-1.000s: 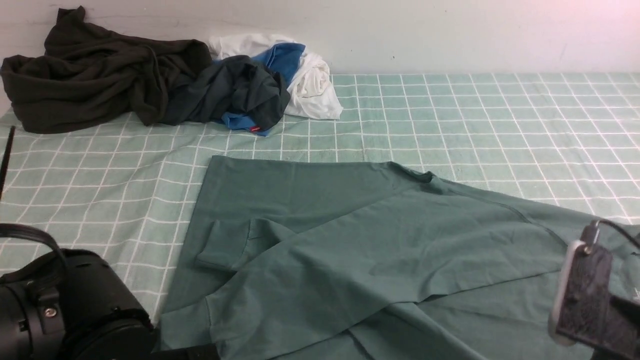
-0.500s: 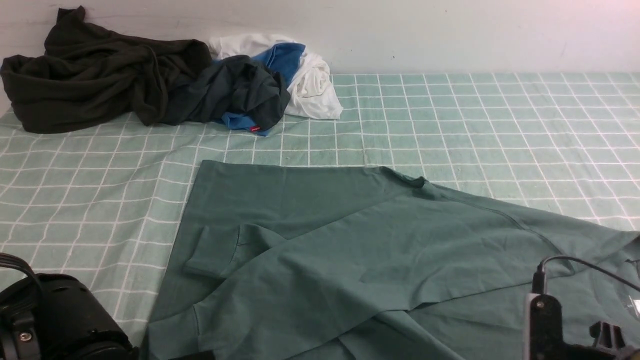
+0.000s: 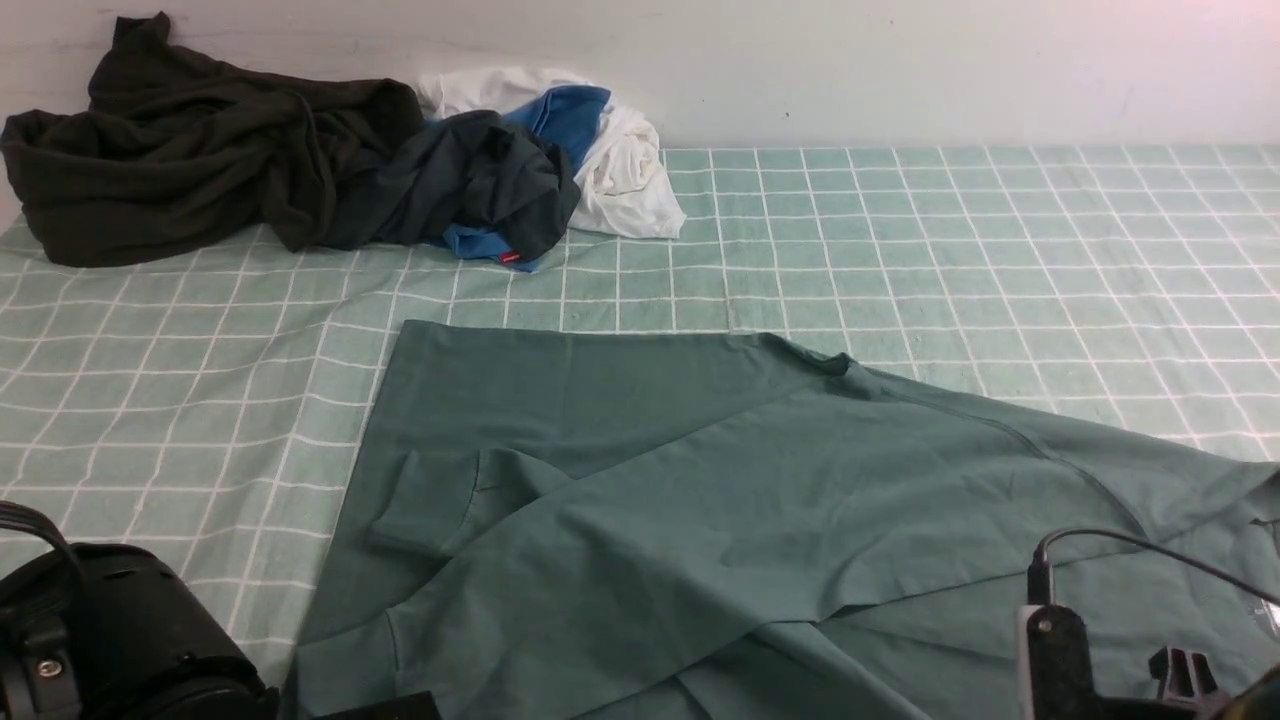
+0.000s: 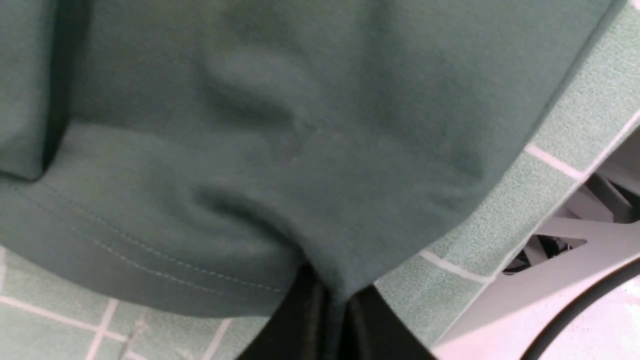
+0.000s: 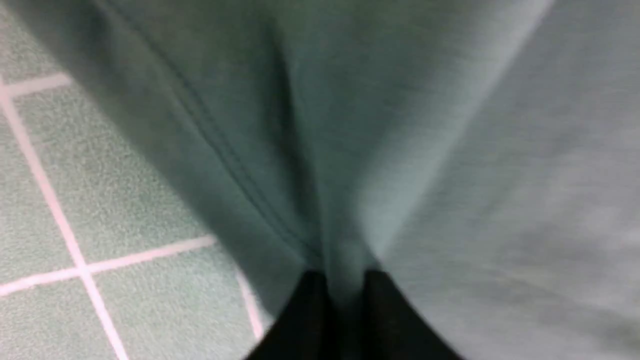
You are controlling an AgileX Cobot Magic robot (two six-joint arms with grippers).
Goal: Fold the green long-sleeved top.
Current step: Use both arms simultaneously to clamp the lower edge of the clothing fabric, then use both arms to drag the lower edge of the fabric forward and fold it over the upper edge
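The green long-sleeved top (image 3: 720,520) lies spread on the near half of the checked sheet, with one sleeve and its ribbed cuff (image 3: 425,505) folded across the body. My left gripper (image 4: 334,305) is shut on the top's hem corner (image 4: 320,260) close to the sheet's near edge. My right gripper (image 5: 345,290) is shut on a pinched fold of the top (image 5: 320,150) beside a stitched seam. In the front view only the arms' black bodies show at the lower left (image 3: 110,640) and lower right (image 3: 1090,670); the fingertips are out of sight there.
A pale green sheet with white grid lines (image 3: 950,230) covers the surface. A very dark olive-black garment (image 3: 190,150) and a heap of dark, blue and white clothes (image 3: 540,160) lie at the far left by the wall. The table's edge and frame (image 4: 575,235) show beside the left gripper.
The right arm has dropped lower, while the left has barely moved. The top has slid only slightly, its far edge moving nearer and to the left.
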